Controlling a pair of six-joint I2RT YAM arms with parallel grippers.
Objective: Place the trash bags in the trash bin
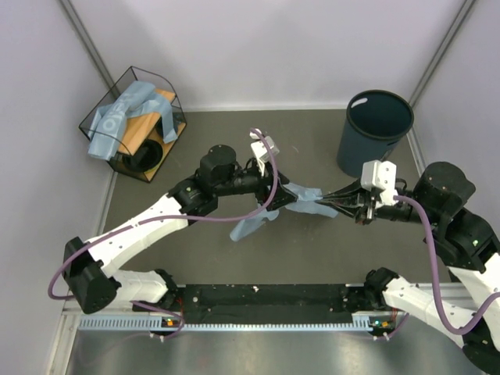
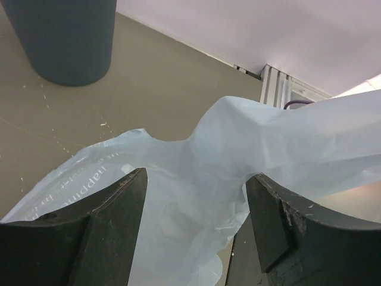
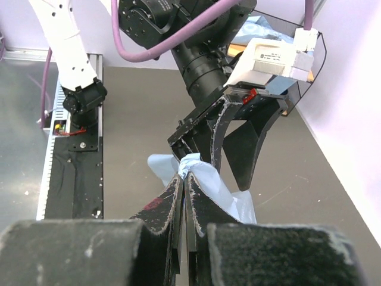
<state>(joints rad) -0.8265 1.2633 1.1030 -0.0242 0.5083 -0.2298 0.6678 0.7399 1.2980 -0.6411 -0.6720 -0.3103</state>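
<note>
1. The trash bin (image 1: 375, 129) stands upright on the table (image 1: 234, 141), in the far right corner.
2. A thin light-blue trash bag (image 1: 301, 199) is held off the table, on the near left of the bin and well apart from it. It is stretched between the two pincers. A loose tail of it droops further left of the bin, down towards the table.
3. The right gripper (image 1: 348, 207) sits on the near side of the bin, between the bin and the bag. Its jaws are pressed together on a twisted end of the bag.
4. The left gripper (image 1: 275, 197) is further left of the bin. Its jaws stand apart, and the film runs loosely between its fingers (image 2: 113, 232) without being pinched.
5. A black wire basket (image 1: 141, 133) stands far to the left of the bin, by the left wall. More folded blue bags (image 1: 117, 117) lie in it over a wooden base.
</note>
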